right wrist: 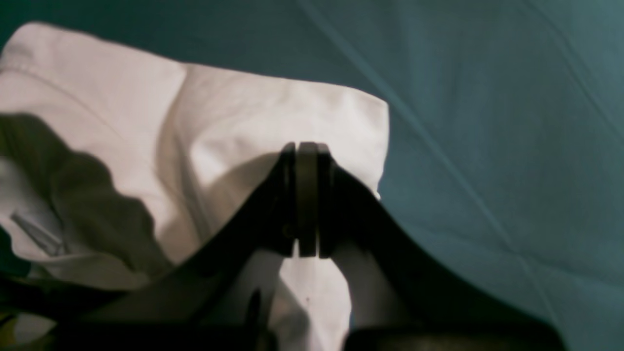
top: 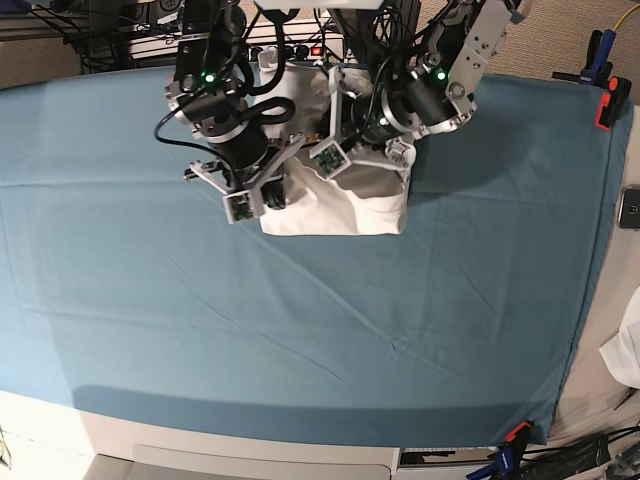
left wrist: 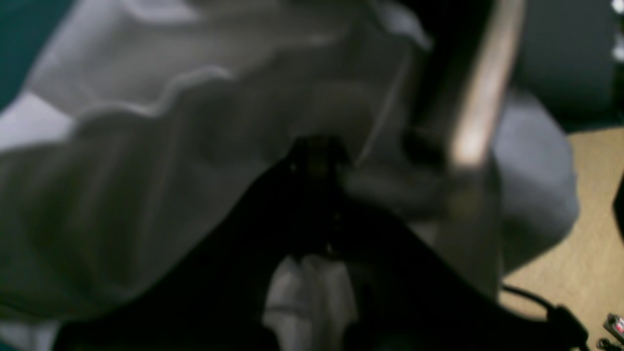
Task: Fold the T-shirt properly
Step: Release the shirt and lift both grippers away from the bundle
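The T-shirt (top: 345, 200) lies bunched in a compact white heap toward the far side of the surface (top: 300, 340), which is covered by a teal cloth (top: 150, 300), roughly mid-width and just under both arms. In the base view the right gripper (top: 268, 190) is at the heap's left edge and the left gripper (top: 335, 155) is over its far middle, the two arms crowding close together above the fabric. From the right wrist view, the right gripper (right wrist: 307, 195) has its jaws pressed fully together, with white cloth of the T-shirt (right wrist: 219, 122) showing directly behind and below them; a folded corner of the shirt ends just to the right of the jaws, beyond which only teal cloth (right wrist: 487, 122) shows. Whether fabric is pinched between those jaws cannot be told. The left wrist view is dark and blurred: the left gripper (left wrist: 317, 161) appears closed, with rumpled, shadowed folds of the T-shirt (left wrist: 146, 170) spread around and past it, and a strip of pale cloth visible beneath the jaws. A wooden floor (left wrist: 594, 219) shows at that view's right edge.
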`<act>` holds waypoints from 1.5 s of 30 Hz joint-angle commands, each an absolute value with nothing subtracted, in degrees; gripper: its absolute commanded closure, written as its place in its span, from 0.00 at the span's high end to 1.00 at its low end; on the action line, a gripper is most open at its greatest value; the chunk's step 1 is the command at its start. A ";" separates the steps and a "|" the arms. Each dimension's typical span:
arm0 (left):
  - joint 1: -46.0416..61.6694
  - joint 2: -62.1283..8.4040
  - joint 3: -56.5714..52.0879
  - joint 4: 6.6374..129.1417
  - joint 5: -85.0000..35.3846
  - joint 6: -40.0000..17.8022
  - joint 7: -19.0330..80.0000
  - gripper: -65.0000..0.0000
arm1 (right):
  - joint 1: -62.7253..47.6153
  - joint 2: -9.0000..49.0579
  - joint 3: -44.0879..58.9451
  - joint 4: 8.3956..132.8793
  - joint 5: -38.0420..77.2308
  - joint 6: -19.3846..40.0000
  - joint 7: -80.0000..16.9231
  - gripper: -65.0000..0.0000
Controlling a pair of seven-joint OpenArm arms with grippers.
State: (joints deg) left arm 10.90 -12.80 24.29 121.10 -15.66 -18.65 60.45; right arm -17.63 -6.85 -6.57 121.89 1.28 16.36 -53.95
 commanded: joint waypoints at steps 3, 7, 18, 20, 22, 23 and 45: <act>11.53 -14.55 24.21 122.10 -13.54 -18.81 61.14 0.00 | -16.78 -6.94 -6.63 120.46 -0.60 16.23 -52.36 0.00; 11.62 -16.86 24.21 122.58 -11.38 -18.81 61.80 0.00 | -14.24 -6.66 -6.63 113.47 -1.21 16.25 -52.38 0.00; 13.02 -23.00 24.18 126.98 -9.58 -18.85 64.14 0.00 | -6.61 -6.68 -6.66 101.78 -2.87 15.97 -52.82 0.00; 14.06 -24.51 24.18 127.57 -9.58 -18.85 64.90 0.00 | -6.17 -6.68 -6.66 101.78 -2.83 15.94 -52.97 0.00; 14.83 -25.98 24.21 127.63 -9.58 -18.85 65.21 0.00 | -6.13 -6.68 -6.66 101.78 -2.83 15.94 -53.01 0.00; 15.18 -26.70 24.18 127.63 -9.32 -18.83 65.19 0.00 | -6.17 -6.70 -6.66 101.78 -2.81 15.94 -53.19 0.00; 15.90 -35.40 14.68 127.63 3.88 -2.79 64.71 0.00 | -6.20 -6.66 -6.68 117.75 -2.22 18.68 -57.04 0.00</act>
